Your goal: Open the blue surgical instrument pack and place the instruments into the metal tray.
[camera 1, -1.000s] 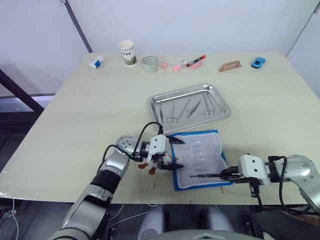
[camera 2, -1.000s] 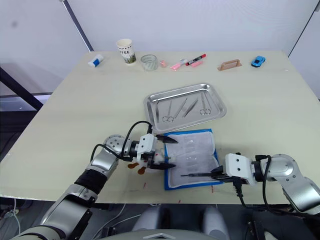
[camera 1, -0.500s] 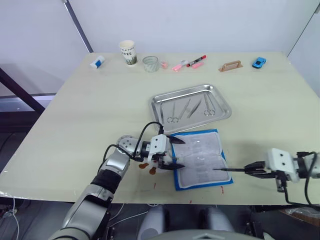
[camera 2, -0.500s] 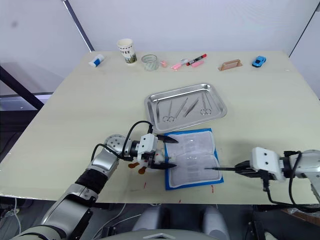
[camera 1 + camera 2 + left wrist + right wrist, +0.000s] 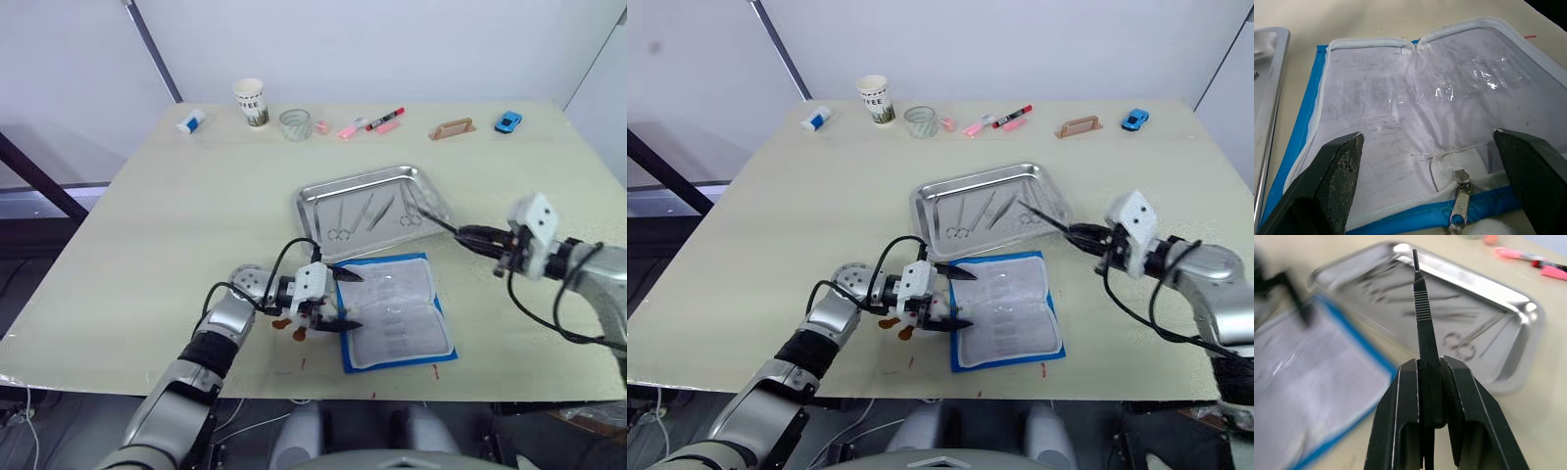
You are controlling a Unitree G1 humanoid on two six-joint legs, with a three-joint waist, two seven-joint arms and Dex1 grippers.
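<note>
Right gripper [image 5: 1430,382] pinches a thin dark instrument [image 5: 1422,313], its tip over the metal tray's [image 5: 431,230] right rim. Left gripper [image 5: 338,302], fingers spread, rests at the left edge of the opened blue pack [image 5: 397,313], near the tray.

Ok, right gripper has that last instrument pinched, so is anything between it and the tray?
Nothing visible. The right gripper holds the instrument with its tip over the metal tray's right rim; three instruments lie inside.
</note>
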